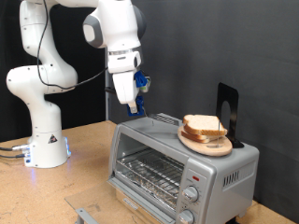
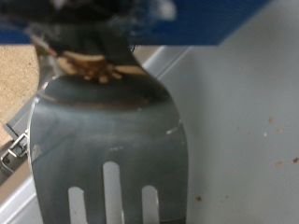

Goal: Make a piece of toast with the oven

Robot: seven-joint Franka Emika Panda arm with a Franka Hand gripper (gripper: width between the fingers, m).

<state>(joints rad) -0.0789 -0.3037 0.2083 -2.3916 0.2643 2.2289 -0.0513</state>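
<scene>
Bread slices [image 1: 206,129] lie stacked on a round wooden plate [image 1: 207,146] atop the boxy silver toaster oven [image 1: 177,166], at three o'clock from our gripper [image 1: 131,101], which we judge clamped on a slotted metal spatula [image 2: 103,140], ready to lift one pale slice.

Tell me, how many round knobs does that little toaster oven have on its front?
2 knobs show on the toaster oven, stacked down the exterior view's right side of its front: top, bottom. The bottom one sits at the picture's edge; any lower would be hidden.

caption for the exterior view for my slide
Hand hovers over the oven top, beside bread stacked on a wooden plate.
</scene>
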